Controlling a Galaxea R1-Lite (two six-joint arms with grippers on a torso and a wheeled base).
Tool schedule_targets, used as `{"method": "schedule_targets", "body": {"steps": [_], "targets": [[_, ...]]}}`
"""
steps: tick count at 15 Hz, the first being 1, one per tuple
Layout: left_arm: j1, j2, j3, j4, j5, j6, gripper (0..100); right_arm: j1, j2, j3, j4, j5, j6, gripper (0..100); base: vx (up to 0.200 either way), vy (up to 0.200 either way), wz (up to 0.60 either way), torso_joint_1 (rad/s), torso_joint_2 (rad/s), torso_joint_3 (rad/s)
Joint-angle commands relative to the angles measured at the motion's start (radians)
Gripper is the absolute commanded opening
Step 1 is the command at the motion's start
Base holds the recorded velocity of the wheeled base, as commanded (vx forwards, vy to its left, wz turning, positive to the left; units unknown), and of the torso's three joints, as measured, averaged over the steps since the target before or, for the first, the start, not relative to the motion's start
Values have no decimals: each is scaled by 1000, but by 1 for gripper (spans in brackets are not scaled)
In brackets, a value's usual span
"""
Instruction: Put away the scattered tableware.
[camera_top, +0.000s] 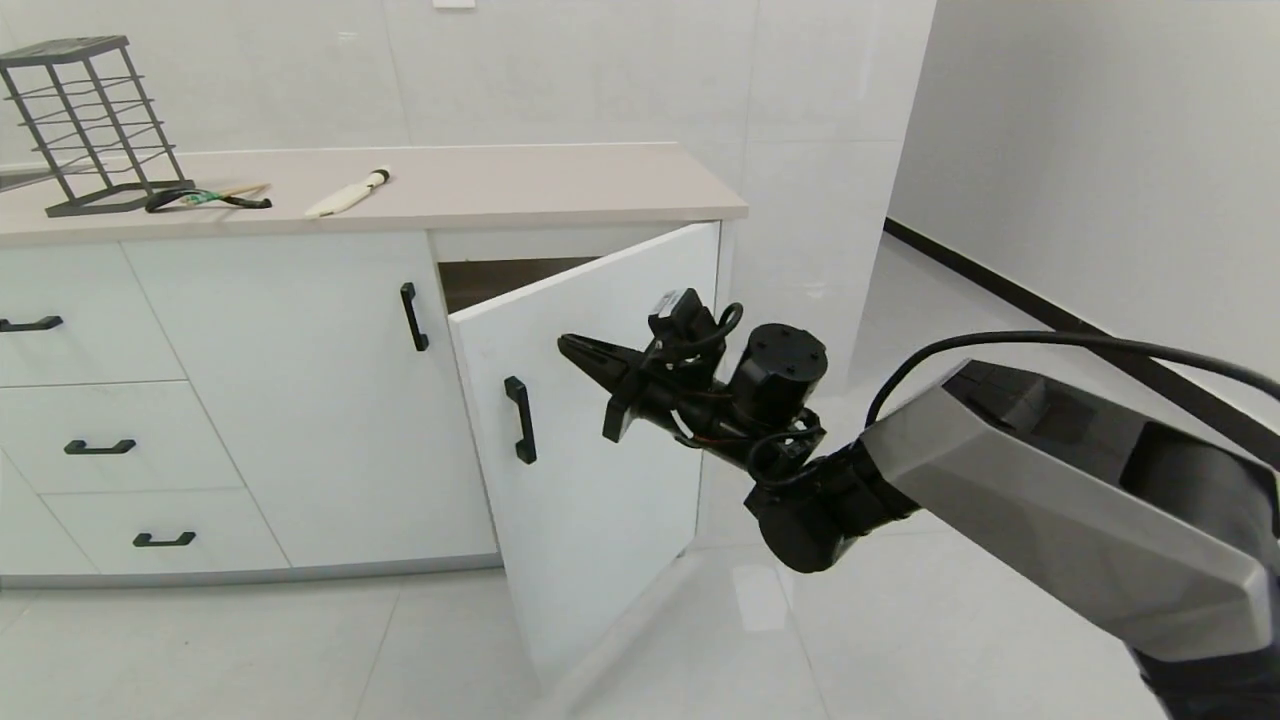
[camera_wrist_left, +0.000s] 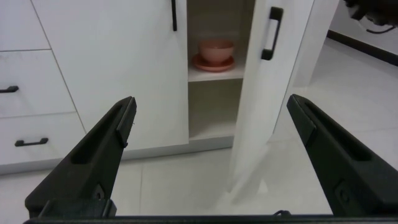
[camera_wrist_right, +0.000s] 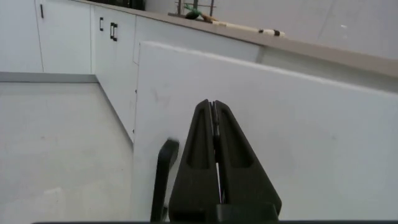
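Pale flat tableware utensil (camera_top: 348, 192) lies upper left on the beige surface (camera_top: 560, 185); right gripper (camera_top: 572, 348), fingers clenched, sits centre before the open white cabinet door (camera_top: 590, 520); left gripper (camera_wrist_left: 211, 102) fingers released.

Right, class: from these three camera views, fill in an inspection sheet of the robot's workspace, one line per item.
Surface: beige countertop, with a wire rack at its left end.
Job's things: white utensil and wooden sticks beside a black-and-green piece, lying loose on the countertop; pink bowl on a pink plate on the cabinet shelf.
Clutter: nothing seen.
Grippers: left gripper open, facing the cabinet opening; right gripper shut, close before the open cabinet door, near its handle.
Cables: black cable arching over the right arm.
Surroundings: white drawers, tiled wall, pale floor.
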Motion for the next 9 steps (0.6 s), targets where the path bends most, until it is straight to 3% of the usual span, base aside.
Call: {"method": "schedule_targets", "body": {"steps": [1, 3, 4, 6, 8, 9], "targets": [[0, 2, 0, -1, 2, -3, 100, -33, -497, 551, -44, -32, 26, 0, 0, 0, 0, 0, 0, 0], [0, 2, 0, -1, 4, -11, 100, -103, -766, 818, -37, -35, 25, 0, 0, 0, 0, 0, 0, 0], [0, 2, 0, -1, 4, -11, 100, -125, -830, 881, -36, -35, 25, 0, 0, 0, 0, 0, 0, 0], [0, 2, 0, -1, 4, -11, 100, -286, -1100, 1123, -19, -35, 23, 0, 0, 0, 0, 0, 0, 0], [0, 2, 0, -1, 4, -13, 100, -413, -1252, 1177, 32, -35, 23, 0, 0, 0, 0, 0, 0, 0], [0, 2, 0, -1, 4, -13, 100, -562, -1382, 1225, 85, -31, 23, 0, 0, 0, 0, 0, 0, 0]]}}
